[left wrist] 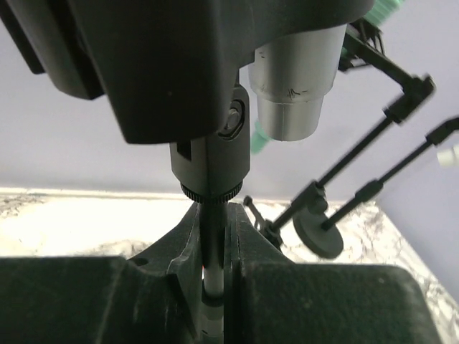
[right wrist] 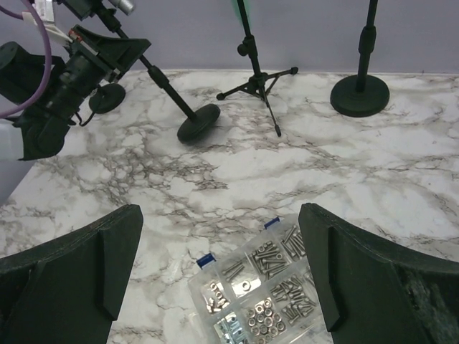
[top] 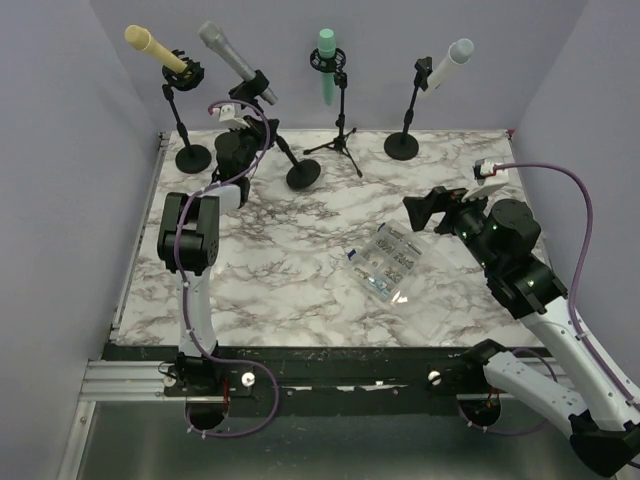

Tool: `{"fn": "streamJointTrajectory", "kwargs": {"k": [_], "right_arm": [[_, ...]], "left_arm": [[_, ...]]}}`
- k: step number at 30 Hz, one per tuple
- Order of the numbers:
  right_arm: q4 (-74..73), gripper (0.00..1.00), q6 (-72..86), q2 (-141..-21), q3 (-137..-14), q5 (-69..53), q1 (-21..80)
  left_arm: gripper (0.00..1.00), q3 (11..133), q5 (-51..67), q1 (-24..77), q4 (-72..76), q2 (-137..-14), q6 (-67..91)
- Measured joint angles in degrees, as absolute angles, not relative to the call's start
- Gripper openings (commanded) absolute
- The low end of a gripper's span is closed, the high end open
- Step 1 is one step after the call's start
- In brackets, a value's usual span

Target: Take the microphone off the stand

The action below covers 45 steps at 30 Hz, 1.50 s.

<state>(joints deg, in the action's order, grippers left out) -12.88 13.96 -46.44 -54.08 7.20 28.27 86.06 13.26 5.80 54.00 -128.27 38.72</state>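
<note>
Left hand [top: 247, 118] clamps the stand [top: 303, 176] under the grey microphone [top: 224, 49].

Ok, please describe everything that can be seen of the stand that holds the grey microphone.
The stand is black and looks like metal: a round disc base, a thin pole and a clip on top that holds the grey microphone. It leans steeply, its top toward the left, and the base seems tipped on one edge on the marble table. The left end effector is shut on the pole, just below a knurled collar.
</note>
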Motion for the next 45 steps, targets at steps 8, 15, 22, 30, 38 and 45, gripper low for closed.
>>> {"fn": "streamJointTrajectory", "kwargs": {"k": [8, 15, 22, 30, 38, 45], "right_arm": [[-12.86, 1.0, 15.51, -45.82, -52.51, 6.02, 28.27], [-12.88, 1.0, 17.52, -45.74, -50.28, 3.62, 28.27], [-13.04, 1.0, 18.87, -45.8, -50.24, 0.71, 28.27], [-14.22, 1.0, 20.08, -46.63, -49.93, -2.94, 28.27], [-16.6, 1.0, 21.34, -50.43, -49.93, -9.19, 28.27], [-16.32, 1.0, 23.83, -51.33, -49.43, -14.09, 30.2]], "left_arm": [[0.0, 69.14, 12.64, 10.0, 55.09, -115.04, 27.0], [0.0, 51.77, 7.7, 14.57, 56.73, -101.3, 17.91], [0.0, 37.58, -1.34, 22.63, 59.75, -90.15, 12.21], [0.0, 27.49, -10.37, 34.26, 62.06, -81.54, 7.81], [0.0, 19.51, -16.4, 43.27, 59.92, -71.11, 5.78], [0.0, 12.97, -21.91, 49.54, 52.12, -56.88, 5.78]]}}
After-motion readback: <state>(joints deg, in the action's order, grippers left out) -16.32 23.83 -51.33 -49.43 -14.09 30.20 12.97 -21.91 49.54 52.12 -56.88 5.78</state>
